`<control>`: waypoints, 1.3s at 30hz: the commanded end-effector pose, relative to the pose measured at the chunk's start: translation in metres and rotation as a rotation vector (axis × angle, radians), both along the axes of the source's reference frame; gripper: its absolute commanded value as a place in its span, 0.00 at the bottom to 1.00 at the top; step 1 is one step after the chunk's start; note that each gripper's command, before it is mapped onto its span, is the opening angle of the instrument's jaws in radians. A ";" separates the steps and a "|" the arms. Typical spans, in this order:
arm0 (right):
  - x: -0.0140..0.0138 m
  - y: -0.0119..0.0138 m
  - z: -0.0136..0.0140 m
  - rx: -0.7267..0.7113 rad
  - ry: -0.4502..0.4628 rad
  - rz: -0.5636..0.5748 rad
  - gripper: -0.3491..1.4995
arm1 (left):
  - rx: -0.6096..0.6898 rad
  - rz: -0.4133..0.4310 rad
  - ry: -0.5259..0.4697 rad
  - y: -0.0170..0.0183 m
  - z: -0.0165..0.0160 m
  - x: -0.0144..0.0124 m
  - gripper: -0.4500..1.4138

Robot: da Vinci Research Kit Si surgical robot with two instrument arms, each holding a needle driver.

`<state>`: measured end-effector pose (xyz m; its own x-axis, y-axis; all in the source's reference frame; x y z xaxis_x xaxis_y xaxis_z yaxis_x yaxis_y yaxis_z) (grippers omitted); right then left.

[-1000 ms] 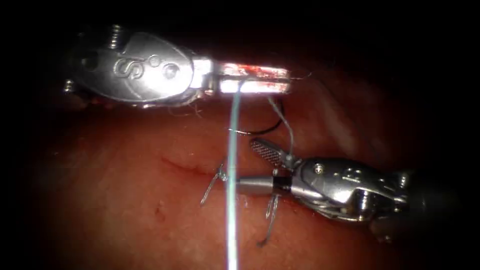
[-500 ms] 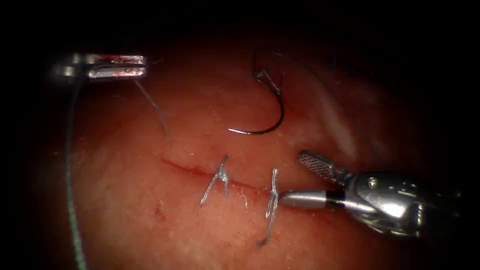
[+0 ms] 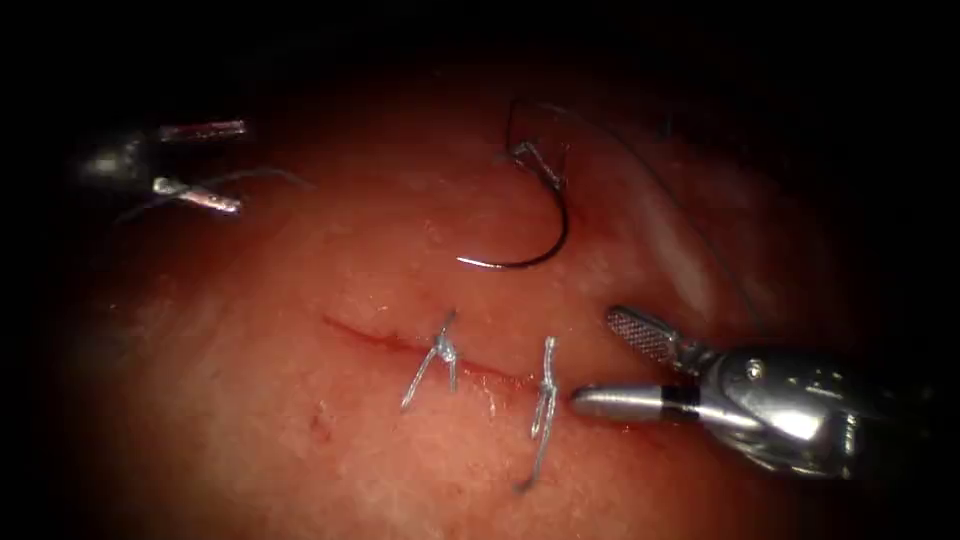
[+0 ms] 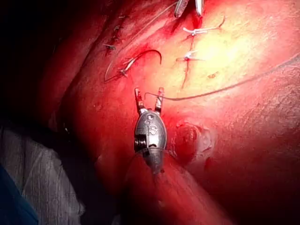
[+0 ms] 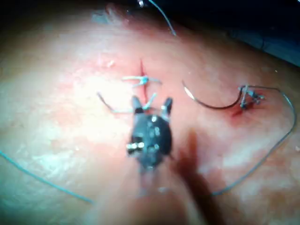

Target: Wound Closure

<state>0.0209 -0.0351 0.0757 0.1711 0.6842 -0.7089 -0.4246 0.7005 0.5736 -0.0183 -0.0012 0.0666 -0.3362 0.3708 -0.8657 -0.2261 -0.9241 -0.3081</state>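
- Lying free on the tissue (image 3: 300,420), the needle (image 3: 545,235) rests above the cut (image 3: 400,345), well apart from both tools, and we see neither tool holding it.
- We see the right tool (image 3: 600,360) with its jaws apart and empty, its lower jaw just beside the right stitch (image 3: 546,400) on the cut.
- We see the left tool (image 3: 225,165) far at the left, jaws apart; a thread (image 4: 225,89) lies across one jaw, but we cannot tell if it is gripped.
- We notice a second stitch (image 3: 440,355) left of the first, and thread running from the needle's blunt end toward the right.
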 end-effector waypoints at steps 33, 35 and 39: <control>-0.0004 0.0003 0.0002 -0.056 -0.024 -0.017 0.97 | -0.006 -0.126 0.117 0.0004 0.0007 0.0092 0.50; -0.0007 0.0005 0.0000 -0.075 -0.039 -0.036 0.94 | 0.009 -0.220 0.067 0.0030 -0.0022 0.0085 0.50; -0.0013 0.0008 -0.0004 -0.080 -0.054 -0.060 0.94 | 0.043 -0.249 0.012 0.0041 -0.0055 0.0067 0.46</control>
